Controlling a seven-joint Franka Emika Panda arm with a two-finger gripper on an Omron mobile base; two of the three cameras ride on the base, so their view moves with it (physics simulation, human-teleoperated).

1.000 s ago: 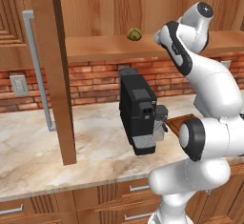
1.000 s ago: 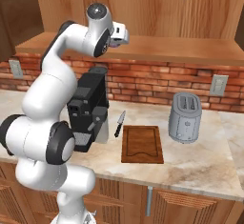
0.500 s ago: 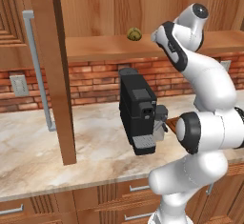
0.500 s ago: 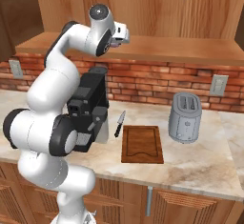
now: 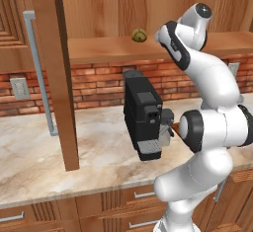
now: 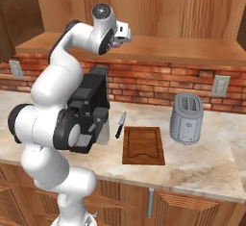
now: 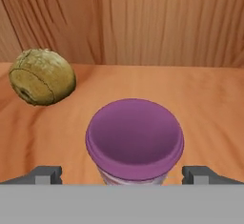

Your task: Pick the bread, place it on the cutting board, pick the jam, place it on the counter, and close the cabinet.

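Your spread pincer (image 7: 122,175) faces the jam (image 7: 135,139) on the cabinet shelf (image 7: 209,108), the jar between its tips. The bread (image 7: 42,77) sits beyond, to the left.

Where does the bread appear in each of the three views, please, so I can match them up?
Left base view: the bread sits on the cabinet shelf, upper centre, left of the arm's hand.
Right base view: not visible; the arm's hand covers that part of the shelf.
Hand view: upper left, beside the jam.
Shared landmark: the wooden shelf.
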